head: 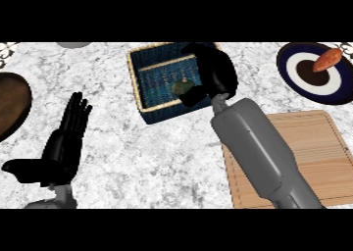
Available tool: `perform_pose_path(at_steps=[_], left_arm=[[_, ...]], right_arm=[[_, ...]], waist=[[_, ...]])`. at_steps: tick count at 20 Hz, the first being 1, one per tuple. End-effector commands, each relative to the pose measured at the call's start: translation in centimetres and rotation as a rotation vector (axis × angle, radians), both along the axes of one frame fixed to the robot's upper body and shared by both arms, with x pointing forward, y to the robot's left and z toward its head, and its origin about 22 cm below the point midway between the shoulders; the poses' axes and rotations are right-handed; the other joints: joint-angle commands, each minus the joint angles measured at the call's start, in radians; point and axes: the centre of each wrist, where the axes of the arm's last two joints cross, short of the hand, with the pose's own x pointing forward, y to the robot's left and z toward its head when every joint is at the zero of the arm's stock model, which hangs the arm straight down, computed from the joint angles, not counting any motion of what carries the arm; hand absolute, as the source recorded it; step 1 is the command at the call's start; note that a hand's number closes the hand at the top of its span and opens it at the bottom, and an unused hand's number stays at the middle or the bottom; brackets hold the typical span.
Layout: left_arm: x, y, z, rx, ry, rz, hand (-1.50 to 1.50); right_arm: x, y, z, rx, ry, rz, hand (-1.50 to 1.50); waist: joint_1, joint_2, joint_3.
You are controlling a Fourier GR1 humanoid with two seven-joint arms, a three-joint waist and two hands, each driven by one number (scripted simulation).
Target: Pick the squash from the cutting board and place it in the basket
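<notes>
Dark green squash (183, 87): lying inside the blue woven basket with tan rim (147, 105), just beside the black right hand (215, 68), which hangs over the basket with fingers released. Pale wooden cutting board (317, 157): on the marble counter (150, 152), right of the basket. Left hand (63, 142): resting open at lower left, fingers straight.

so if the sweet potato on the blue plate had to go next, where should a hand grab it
Across its thick middle, coming from above. The sweet potato lies diagonally on the blue plate, long and tapered, so its ends are narrower; the right hand, now over the basket, is nearer.
</notes>
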Motion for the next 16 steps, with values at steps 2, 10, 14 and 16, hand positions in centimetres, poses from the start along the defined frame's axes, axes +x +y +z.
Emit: perform_pose_path(at_steps=[2,10,14,16], left_arm=[[-0.5,0.3,0.0,0.014,-0.006,0.008,0.0],[1.1,-1.5,-0.3,0.013,-0.004,-0.002,0.0],[1.1,0.2,0.5,-0.022,0.021,0.003,0.0],[0.4,-2.4,1.6,-0.01,0.008,0.006,0.0]], right_arm=[[-0.6,-0.3,0.8,0.08,-0.022,0.024,-1.5],[1.2,-0.8,1.3,0.186,-0.235,-0.013,-1.5],[0.8,-4.6,3.8,0.23,-0.313,-0.064,-1.5],[-1.2,-2.0,3.4,0.22,-0.294,-0.095,-1.5]], waist=[[-0.005,-0.003,0.0],[0.001,0.002,0.0],[-0.009,-0.001,0.0],[-0.011,-0.005,0.0]])
